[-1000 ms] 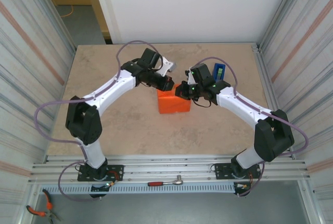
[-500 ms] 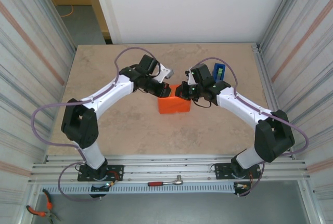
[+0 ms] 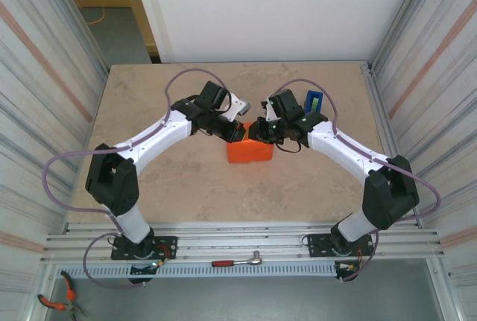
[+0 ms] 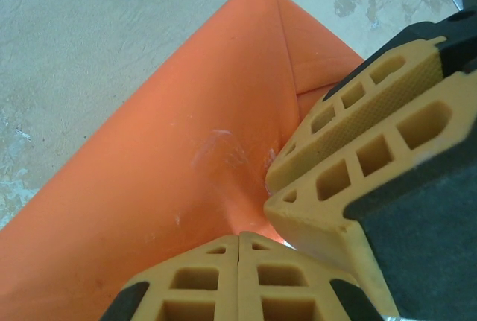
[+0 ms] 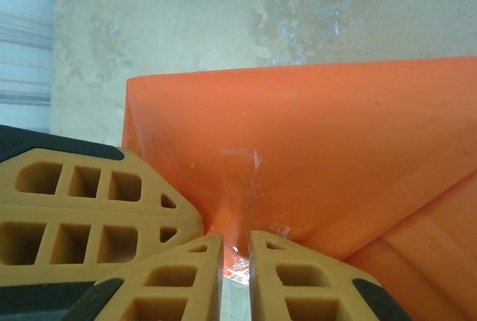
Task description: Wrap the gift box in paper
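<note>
Your left gripper (image 4: 238, 243) has come down onto the folded orange paper (image 4: 149, 187), clamped shut; your right gripper (image 5: 235, 250) stands barely parted.

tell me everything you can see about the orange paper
The bright orange paper sheet lies wrapped around a low boxy shape on the beige table. It is thin, matte and sharply creased diagonally, with a glossy patch, perhaps clear tape. The left gripper and right gripper press its far top edge.

Your overhead camera looks down on the whole table (image 3: 149, 179) from behind; both wrist cameras sit close over the same paper (image 4: 149, 172)
</note>
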You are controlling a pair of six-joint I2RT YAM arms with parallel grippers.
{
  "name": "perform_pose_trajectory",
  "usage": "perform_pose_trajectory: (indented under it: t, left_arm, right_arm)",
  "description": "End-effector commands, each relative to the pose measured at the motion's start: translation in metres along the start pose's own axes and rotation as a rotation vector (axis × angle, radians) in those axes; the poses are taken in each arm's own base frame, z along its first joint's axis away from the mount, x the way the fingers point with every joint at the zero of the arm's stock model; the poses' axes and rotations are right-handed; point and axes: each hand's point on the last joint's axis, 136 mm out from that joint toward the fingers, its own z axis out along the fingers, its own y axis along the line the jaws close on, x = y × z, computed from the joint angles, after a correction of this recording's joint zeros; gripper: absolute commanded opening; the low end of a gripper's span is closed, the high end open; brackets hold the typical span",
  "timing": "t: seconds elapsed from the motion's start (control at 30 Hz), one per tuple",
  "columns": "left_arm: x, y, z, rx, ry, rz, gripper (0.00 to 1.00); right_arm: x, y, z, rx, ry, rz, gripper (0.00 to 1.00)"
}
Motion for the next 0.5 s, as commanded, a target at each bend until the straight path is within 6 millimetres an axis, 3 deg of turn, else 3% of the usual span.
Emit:
perform_pose_trajectory:
  t: [0.0,0.47]
  left_arm:
    - [0.03,0.012,0.012,-0.045,0.095,-0.012,0.0]
    - [0.036,0.017,0.019,-0.057,0.119,-0.021,0.0]
  right_arm:
    - [0.028,-0.032,0.009,0.134,0.116,-0.008,0.19]
    - [0.024,-0.017,0.006,0.127,0.148,-0.114,0.24]
